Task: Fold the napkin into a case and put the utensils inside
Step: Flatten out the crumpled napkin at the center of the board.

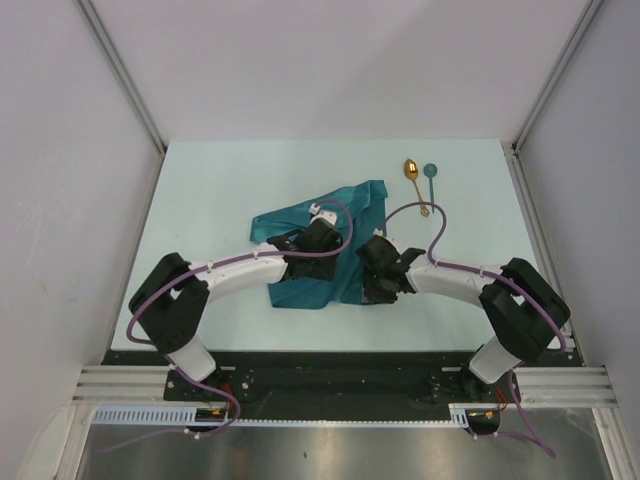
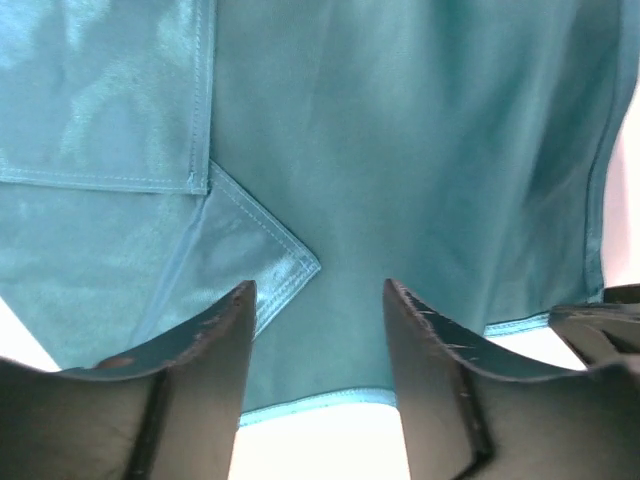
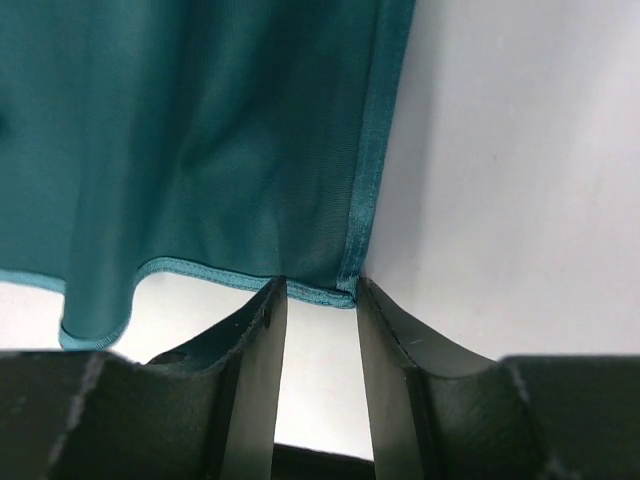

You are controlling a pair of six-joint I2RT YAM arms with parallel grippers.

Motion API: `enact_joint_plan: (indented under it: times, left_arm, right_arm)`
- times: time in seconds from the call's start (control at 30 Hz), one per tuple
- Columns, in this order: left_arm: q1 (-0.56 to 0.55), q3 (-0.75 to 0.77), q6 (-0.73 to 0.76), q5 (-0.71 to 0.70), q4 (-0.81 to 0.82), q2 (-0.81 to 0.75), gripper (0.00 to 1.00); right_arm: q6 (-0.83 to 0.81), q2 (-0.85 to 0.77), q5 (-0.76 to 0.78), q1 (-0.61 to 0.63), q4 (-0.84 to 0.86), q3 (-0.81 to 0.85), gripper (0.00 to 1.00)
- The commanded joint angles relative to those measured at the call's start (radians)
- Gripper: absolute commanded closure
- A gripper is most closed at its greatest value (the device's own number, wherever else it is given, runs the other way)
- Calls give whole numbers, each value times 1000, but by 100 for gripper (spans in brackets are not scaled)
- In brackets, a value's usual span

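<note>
The teal napkin [image 1: 345,215] lies rumpled and partly folded over itself at the table's middle. My left gripper [image 1: 305,255] is open just above it. In the left wrist view its fingertips [image 2: 320,290] straddle the cloth [image 2: 400,150] just past a hem, with a folded-over corner [image 2: 280,250] by the left finger. My right gripper [image 1: 378,285] is open at the napkin's near right corner. In the right wrist view [image 3: 320,285] the corner hem [image 3: 345,285] lies right at the fingertips, not pinched. The gold spoon [image 1: 416,188] and teal spoon [image 1: 430,180] lie side by side beyond the napkin, far right.
The pale table [image 1: 200,200] is boxed by white walls at the left, back and right. A purple cable [image 1: 420,215] loops from the right wrist close to the spoons' handles. A black rail [image 1: 330,370] runs along the near edge.
</note>
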Motion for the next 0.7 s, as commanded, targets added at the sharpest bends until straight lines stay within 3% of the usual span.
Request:
enact_joint_plan:
  times: [0.0,0.1,0.37,0.67]
  left_arm:
    - [4,0,19,0,43,44,36]
    - [4,-8,29,-8,52,70,37]
    - [4,-12,37,-36,74,119,48]
    - [13,-9,48,-59,74,140,67]
  right_arm:
    - [38,87,95,24,-38,19,61]
    - [51,102,125,32,-54,11,67]
    - [51,76,147,33,-48,-7,74]
    - [43,56,139,19,-25,-48,93]
